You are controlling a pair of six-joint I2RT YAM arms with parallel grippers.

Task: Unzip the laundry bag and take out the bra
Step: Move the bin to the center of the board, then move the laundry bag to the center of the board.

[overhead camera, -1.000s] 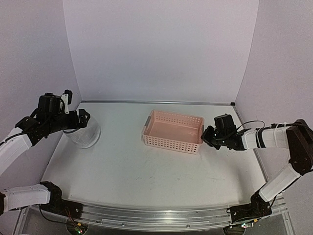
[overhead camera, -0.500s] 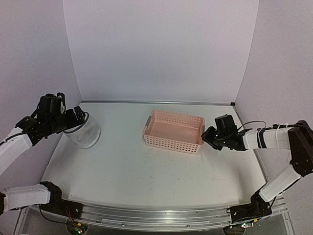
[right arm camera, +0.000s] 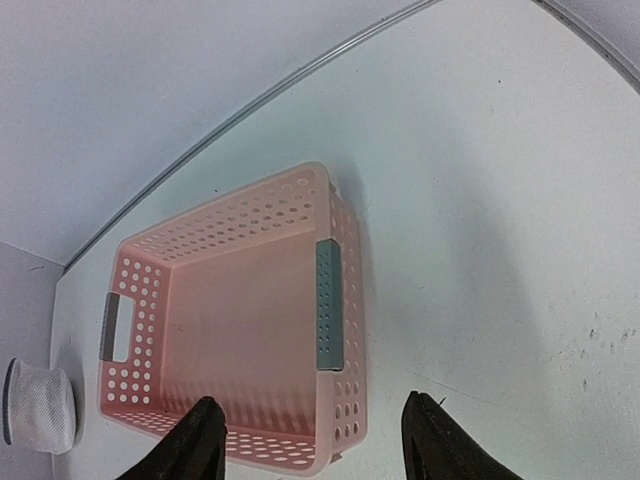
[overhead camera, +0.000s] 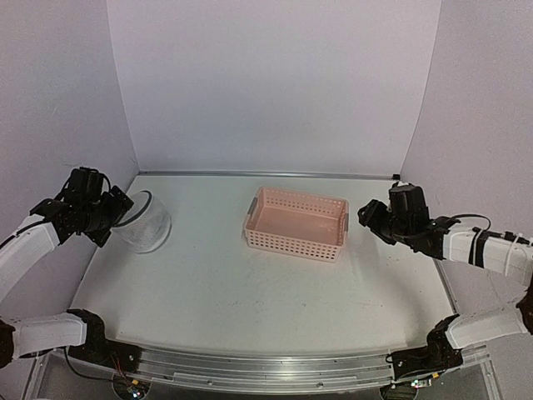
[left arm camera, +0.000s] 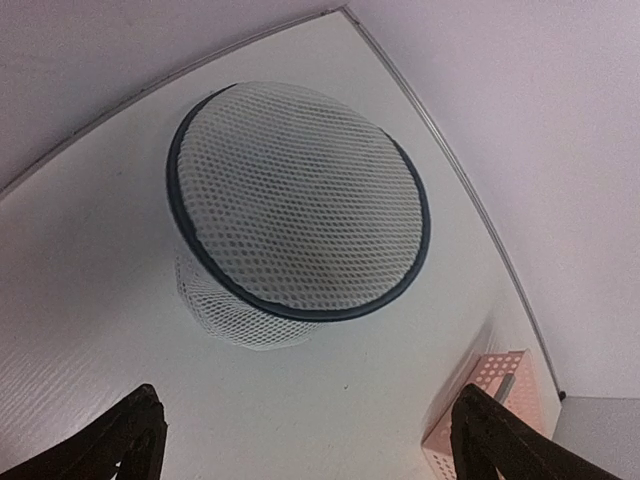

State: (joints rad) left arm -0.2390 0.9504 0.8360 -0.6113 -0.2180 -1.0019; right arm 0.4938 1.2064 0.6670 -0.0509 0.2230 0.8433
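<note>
Retreat leaves left gripper (left arm camera: 305,430) wide open and empty short of the laundry bag (left arm camera: 300,200), right gripper (right arm camera: 315,440) spread empty by the basket (right arm camera: 240,215), no bra in sight.

Lab test booth, plain white walls (overhead camera: 275,83), alu rail (overhead camera: 266,368), bolted arms (overhead camera: 29,246)

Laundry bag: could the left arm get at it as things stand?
Probably yes. The left arm ends right next to the laundry bag, its jaws wide open and pointed at the bag's round mesh end, and nothing lies between them.
</note>
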